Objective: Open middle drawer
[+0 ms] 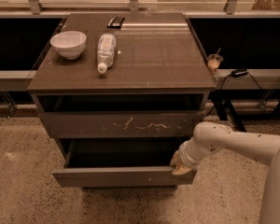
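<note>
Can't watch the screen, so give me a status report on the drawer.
Gripper on middle drawer, right end of top edge. Drawer open, out past the scratched drawer above. Nothing seen in its way.

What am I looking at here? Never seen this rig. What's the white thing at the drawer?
There is one camera, looking down at a dark drawer cabinet from the front; where it is mounted is not on record. The white tube coming in from the right is the arm of a mobile robot. Its hand sits at the right end of the middle drawer, at the front's top edge. That drawer stands pulled out, with a dark inside. Above it is the drawer front with white scratches. On the cabinet top are a white bowl, a clear bottle lying on its side, and a small dark object at the back edge.
</note>
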`<state>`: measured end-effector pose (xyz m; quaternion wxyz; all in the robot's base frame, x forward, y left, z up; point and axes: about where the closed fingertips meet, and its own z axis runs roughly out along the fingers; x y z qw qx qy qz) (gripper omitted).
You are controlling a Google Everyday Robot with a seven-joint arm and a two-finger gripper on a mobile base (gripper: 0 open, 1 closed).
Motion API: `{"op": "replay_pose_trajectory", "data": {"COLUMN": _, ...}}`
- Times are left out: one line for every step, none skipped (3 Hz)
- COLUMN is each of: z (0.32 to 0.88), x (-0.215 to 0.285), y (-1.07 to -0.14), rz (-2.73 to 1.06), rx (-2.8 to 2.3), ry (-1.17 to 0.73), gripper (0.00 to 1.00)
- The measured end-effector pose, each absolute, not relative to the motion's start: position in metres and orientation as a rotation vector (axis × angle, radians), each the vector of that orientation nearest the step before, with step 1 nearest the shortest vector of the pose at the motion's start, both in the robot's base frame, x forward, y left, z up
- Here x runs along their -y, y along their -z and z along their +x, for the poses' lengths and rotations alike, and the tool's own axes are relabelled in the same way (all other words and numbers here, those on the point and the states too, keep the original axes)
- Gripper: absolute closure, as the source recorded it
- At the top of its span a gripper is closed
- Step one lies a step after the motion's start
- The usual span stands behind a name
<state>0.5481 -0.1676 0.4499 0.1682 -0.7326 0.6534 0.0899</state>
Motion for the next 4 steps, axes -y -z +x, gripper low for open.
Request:
{"op": "replay_pose_trajectory", "data": {"z": 0.548, "x": 0.168, "y": -0.45, "rz": -2.084, "rx": -1.858, "ry": -0.256, "gripper": 0.18}}
{"op": "replay_pose_trajectory", "data": {"z": 0.548, "x": 0.168, "y": -0.45, "rz": -2.084, "rx": -1.858, "ry": -0.256, "gripper": 0.0}}
{"op": "replay_pose_trajectory", "data": {"z": 0.546, "x": 0.167, "y": -0.442, "rz": -2.094, "rx": -1.879, "ry": -0.276, "gripper": 0.0}}
{"op": "replay_pose_trajectory", "data": {"z": 0.537, "x": 0.165, "y": -0.428, "rz": -2.099, "rx": -1.906, "ry": -0.315, "gripper": 0.16}}
